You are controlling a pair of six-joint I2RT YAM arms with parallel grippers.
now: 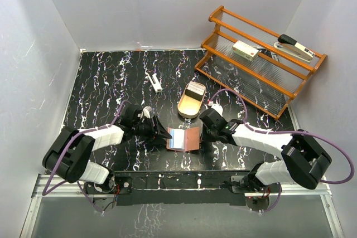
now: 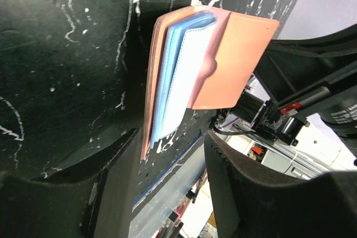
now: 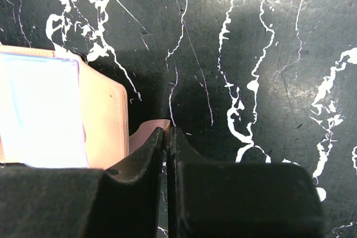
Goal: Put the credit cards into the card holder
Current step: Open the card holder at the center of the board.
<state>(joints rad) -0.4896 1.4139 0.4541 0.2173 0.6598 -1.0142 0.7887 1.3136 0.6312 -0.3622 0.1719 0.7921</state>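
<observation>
Right gripper pinches shut on the side tab of the salmon leather card holder, spread open on the black marbled table. Left gripper straddles its opposite edge, jaws partly open and holding nothing. Credit cards sit in the oval wooden tray just behind.
</observation>
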